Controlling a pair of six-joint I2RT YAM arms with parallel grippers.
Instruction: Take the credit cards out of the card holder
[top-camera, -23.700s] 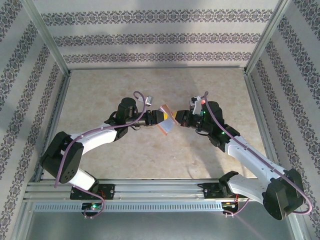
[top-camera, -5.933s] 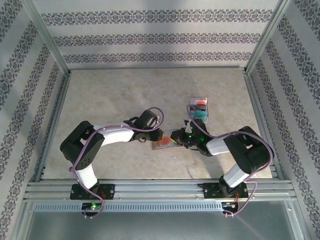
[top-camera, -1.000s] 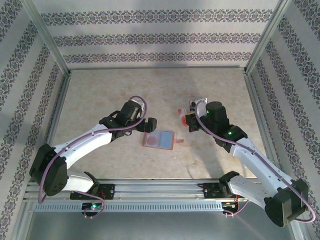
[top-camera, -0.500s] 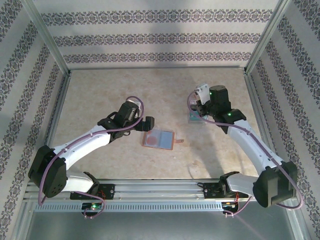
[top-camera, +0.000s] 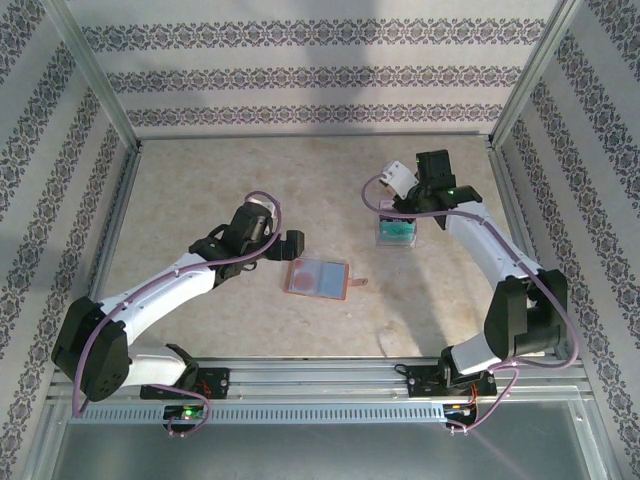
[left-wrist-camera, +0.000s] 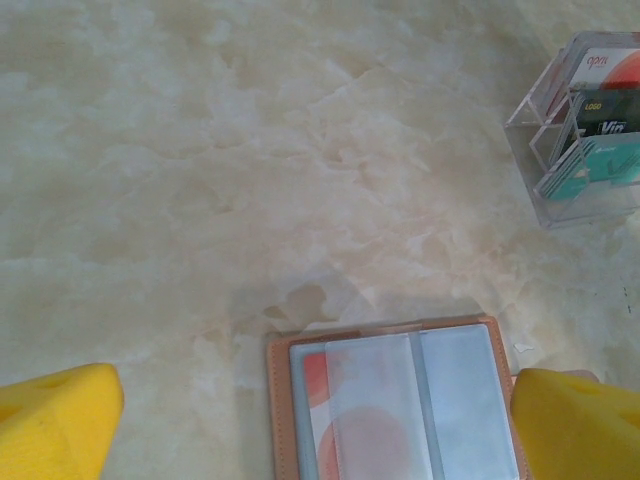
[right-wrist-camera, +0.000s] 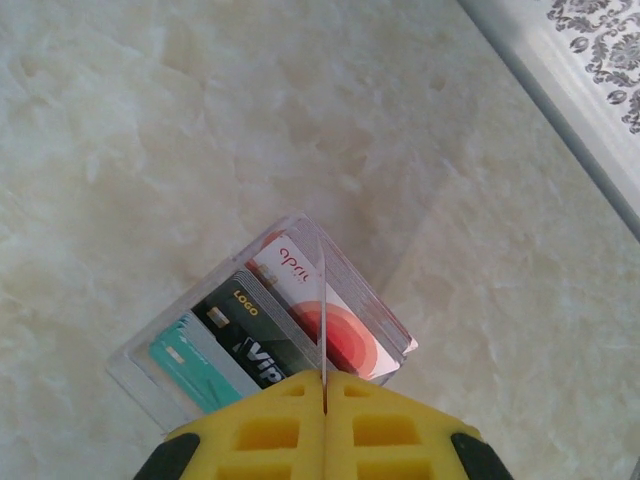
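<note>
Right tool (right-wrist-camera: 323, 385) clenches edge-on credit card (right-wrist-camera: 322, 300) over clear box (right-wrist-camera: 132, 363) — lower it upright, then release; left tool (top-camera: 293, 245), released, at 9 o'clock.

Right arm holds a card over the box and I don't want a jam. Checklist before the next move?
1. Right pincer shut on held card: ok.
2. Held card above clear box: ok.
3. Free slot under it: cannot tell.
4. Left pincer open: ok.
5. Wallet lying open: ok.
6. Wallet emptied: not ok, red card in a pocket.
</note>
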